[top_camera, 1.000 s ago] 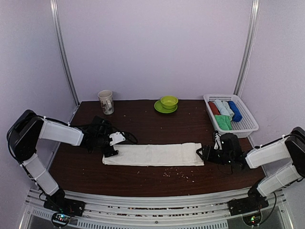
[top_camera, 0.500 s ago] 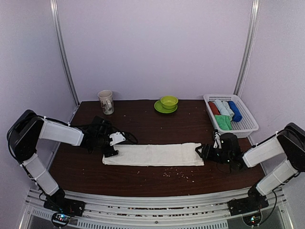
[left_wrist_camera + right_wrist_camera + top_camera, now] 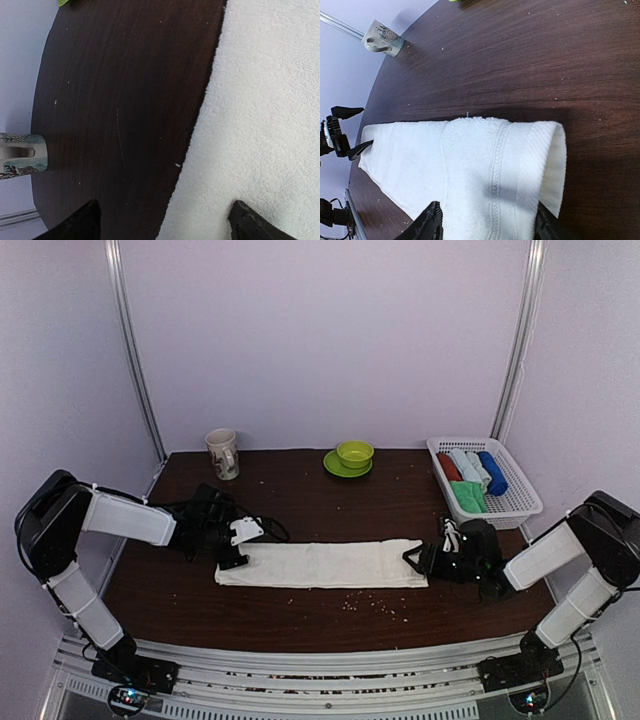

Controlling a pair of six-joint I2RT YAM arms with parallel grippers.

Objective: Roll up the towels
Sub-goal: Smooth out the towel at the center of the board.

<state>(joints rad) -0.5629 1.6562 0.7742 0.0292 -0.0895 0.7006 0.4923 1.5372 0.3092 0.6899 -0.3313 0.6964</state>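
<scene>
Though flat from above, cream towel (image 3: pixel 320 565) end curled inside splayed right pincer (image 3: pixel 487 222).

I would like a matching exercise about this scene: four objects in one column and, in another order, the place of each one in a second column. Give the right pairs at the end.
Objects
1. mug
2. green bowl
3. basket
4. cream-white towel

Places
A. far right side of the table
B. near middle, lying long from left to right
C. far left corner
D. far middle, on a green plate

Right pairs: 1-C, 2-D, 3-A, 4-B
</scene>
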